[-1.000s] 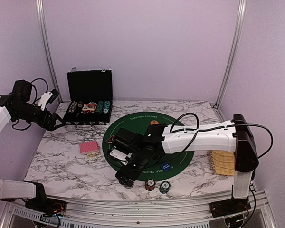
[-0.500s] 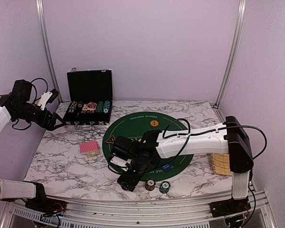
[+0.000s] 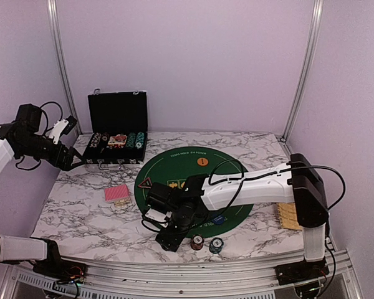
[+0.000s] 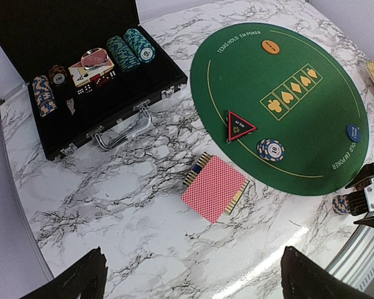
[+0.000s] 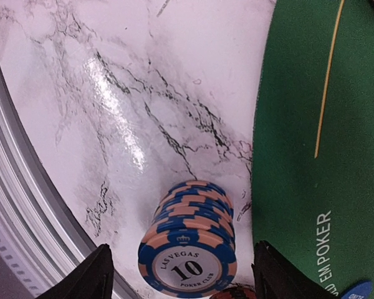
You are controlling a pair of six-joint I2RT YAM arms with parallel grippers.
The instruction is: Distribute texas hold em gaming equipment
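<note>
Right gripper (image 5: 182, 246) hangs low over the marble table (image 5: 81, 93) at its near edge. Its fingers (image 5: 100, 277) are spread on either side of a stack of blue-and-peach poker chips (image 5: 188, 249) marked 10. A gap shows on both sides and nothing touches. That stack stands on bare marble just off the rim of the green mat (image 5: 299, 124).

To its right along the near edge, a red chip stack (image 3: 197, 242) and a teal chip stack (image 3: 215, 245) stand close together. Just beyond them the blue button (image 3: 218, 218) lies on the mat near its printed border. The woven yellow tray (image 3: 290, 215) lies at the table's right edge.

Further in, a blue-and-white chip stack (image 4: 271, 149) sits on the mat just beside the black triangular button (image 4: 239, 126) at the mat's left rim. The red-backed cards (image 4: 214, 187) lie in a slightly skewed pile on the marble just left of the mat. The orange button (image 4: 270, 46) rests at the mat's far side.

Left gripper (image 4: 192, 261) is held high above the table's left side, fingers wide apart and holding nothing. At the far left the black case (image 4: 81, 62) stands open, with rows of chips (image 4: 129, 48) in its compartments.
</note>
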